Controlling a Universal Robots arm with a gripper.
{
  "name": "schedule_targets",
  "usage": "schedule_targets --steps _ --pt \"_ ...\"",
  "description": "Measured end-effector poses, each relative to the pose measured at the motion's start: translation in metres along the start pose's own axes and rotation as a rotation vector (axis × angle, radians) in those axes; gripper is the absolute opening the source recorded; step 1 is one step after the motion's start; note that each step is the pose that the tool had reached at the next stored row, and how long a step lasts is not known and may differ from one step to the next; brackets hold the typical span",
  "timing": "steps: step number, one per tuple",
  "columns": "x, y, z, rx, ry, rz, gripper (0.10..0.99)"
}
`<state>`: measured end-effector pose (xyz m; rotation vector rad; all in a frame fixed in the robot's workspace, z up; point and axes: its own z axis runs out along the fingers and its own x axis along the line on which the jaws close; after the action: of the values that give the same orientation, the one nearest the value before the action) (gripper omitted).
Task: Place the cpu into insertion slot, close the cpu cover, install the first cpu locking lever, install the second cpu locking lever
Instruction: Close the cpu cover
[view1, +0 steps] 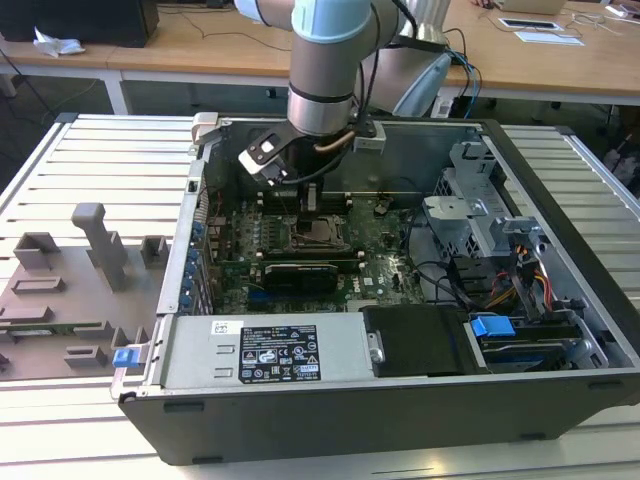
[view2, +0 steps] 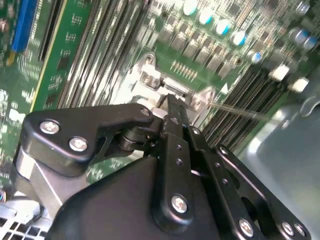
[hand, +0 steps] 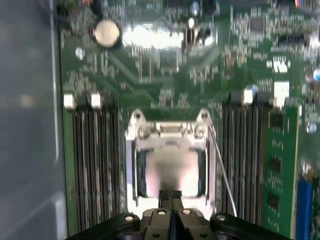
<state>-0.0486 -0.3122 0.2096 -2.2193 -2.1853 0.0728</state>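
In the first wrist view the insertion slot (hand: 131, 165) is a silvery frame between the memory slots. The cpu (hand: 170, 167) lies flat inside it, its grey top showing through the window of the cpu cover (hand: 167, 131), which lies down over it. A thin wire locking lever (hand: 223, 172) runs along one side of the socket and slants away from it. My gripper (hand: 170, 196) is shut with nothing between its fingertips, right at the cover's near edge. In the second wrist view the gripper (view2: 172, 101) points at the socket's hinge (view2: 159, 81). In the exterior view the gripper (view1: 309, 197) hangs just above the slot (view1: 314, 236).
Rows of memory slots (hand: 95, 160) flank the socket on both sides. The grey case wall (hand: 27, 125) stands close by. In the exterior view a black block (view1: 300, 273) lies in front of the socket, with a drive cage (view1: 478, 215) and cables at the right.
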Motion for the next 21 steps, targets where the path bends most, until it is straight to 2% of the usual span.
schedule_targets --steps 1,2,3,6,7,8,11,16,21 --pt "0.0 0.0036 -0.0002 0.002 0.0002 0.0 0.106" --pt "0.0001 0.0118 -0.0007 0.005 -0.0001 0.0 0.106" --pt "0.0001 0.0138 -0.0025 0.005 -0.0001 0.0 0.106" --pt "0.0 0.0137 -0.0155 0.005 0.0002 0.0 0.106" --pt "-0.0002 0.0131 -0.0269 0.005 0.0001 0.0 0.106" --pt "-0.0003 0.0128 -0.0334 0.005 0.0001 0.0 0.106" --pt "-0.0004 0.0122 -0.044 0.005 0.0001 0.0 0.106" --pt "-0.001 0.0105 -0.0785 0.005 -0.0006 0.0 0.106" --pt "-0.0012 0.0098 -0.0917 0.005 -0.0006 0.0 0.106"
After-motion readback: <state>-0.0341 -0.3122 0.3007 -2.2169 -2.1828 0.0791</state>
